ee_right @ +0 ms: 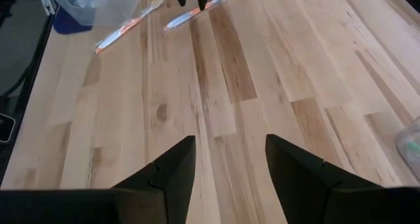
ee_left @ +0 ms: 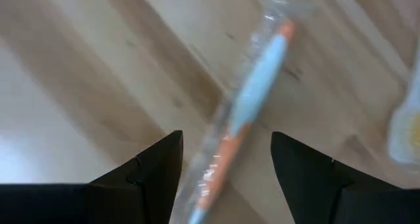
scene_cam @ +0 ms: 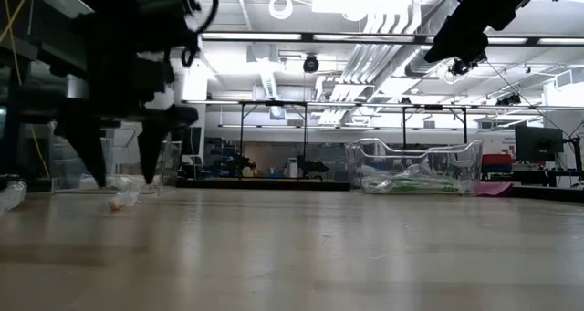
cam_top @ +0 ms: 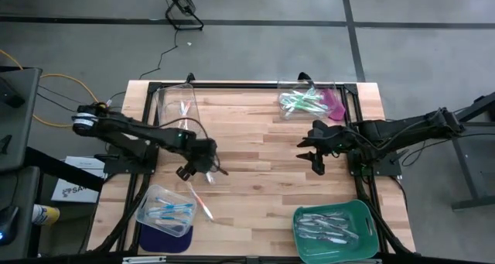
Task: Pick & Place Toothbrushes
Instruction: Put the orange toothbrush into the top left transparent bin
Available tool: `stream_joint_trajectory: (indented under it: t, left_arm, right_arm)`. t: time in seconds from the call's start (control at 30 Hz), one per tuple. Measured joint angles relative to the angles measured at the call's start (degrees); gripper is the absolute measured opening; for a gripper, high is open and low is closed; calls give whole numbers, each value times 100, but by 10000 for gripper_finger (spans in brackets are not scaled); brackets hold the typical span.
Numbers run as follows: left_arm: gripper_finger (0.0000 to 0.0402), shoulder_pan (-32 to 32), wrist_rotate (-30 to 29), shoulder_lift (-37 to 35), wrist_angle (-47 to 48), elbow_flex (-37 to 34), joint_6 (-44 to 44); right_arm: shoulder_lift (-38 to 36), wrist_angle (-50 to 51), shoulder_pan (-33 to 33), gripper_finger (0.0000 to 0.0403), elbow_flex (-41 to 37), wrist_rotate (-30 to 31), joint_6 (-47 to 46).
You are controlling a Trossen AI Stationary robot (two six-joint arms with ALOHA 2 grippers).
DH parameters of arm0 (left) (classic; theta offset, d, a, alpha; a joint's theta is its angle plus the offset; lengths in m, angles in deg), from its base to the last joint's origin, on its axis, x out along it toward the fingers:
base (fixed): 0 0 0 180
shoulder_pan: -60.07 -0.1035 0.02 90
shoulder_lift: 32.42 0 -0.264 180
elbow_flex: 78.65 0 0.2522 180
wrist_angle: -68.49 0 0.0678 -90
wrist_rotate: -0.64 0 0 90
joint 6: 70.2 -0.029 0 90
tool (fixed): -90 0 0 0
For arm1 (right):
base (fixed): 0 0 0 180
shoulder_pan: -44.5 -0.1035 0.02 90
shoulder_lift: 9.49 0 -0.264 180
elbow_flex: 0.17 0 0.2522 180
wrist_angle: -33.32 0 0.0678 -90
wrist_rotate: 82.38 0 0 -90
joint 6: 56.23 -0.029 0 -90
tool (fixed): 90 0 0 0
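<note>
Green tray (cam_top: 370, 217): near edge of the table, on the right; holds a heap of pale grey-white toothbrushes (cam_top: 329, 228)
Near-left clear bin (cam_top: 147, 210): on a dark blue mat (cam_top: 158, 239) at the near left corner; blue toothbrushes (cam_top: 172, 210) lie inside
Loose toothbrush (cam_top: 203, 203): pink-orange, flat on the bare table (cam_top: 255, 179) just beside that bin, clear of both arms
Target toothbrush (ee_left: 252, 109): pink-orange and pale blue, in a crinkly clear wrapper, lying flat on the wood under the left arm, mid-table left
Left claw (cam_top: 203, 171): hovering low over the target toothbrush, fingers apart with the brush running between them, nothing gripped; low view shows the tips just above the wood
Right claw (cam_top: 317, 162): mid-table right, raised, fingers part open, empty, well apart from any brush
Handling, judged: very light and stiff; the loose film looks slippery and could let the brush skid or twist as the fingers close; low profile means the tips must reach nearly to the table
Hold point, judged: across the middle of the handle, square to its length, away from the bristle end and the slack wrapper tail
Far-left clear bin (cam_top: 176, 108): far edge, tilted; a couple of pale toothbrushes inside
Far-right clear bin (cam_top: 306, 90): far edge; light green toothbrushes (cam_top: 302, 102) inside, with a pink item (cam_top: 336, 103) beside them
</note>
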Motion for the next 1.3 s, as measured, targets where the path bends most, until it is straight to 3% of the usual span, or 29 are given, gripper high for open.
stream_joint_trajectory:
  t: [0.1, 0.43, 0.8, 1.3]
  left_arm:
    - [225, -174, 335, 283, 89, 13, -112]
    - [208, -232, -18, 959, 90, 43, -512]
    - [14, -229, -68, 936, -10, 183, -510]
    - [5, -37, -274, 964, -239, 1098, -671]
  right_arm:
    - [0, 0, 0, 177, 0, -17, 0]
    - [0, 1, 0, 177, 0, -20, -138]
    - [0, 2, 0, 177, 0, -22, -149]
    - [86, -84, -1, 177, -2, 0, -149]
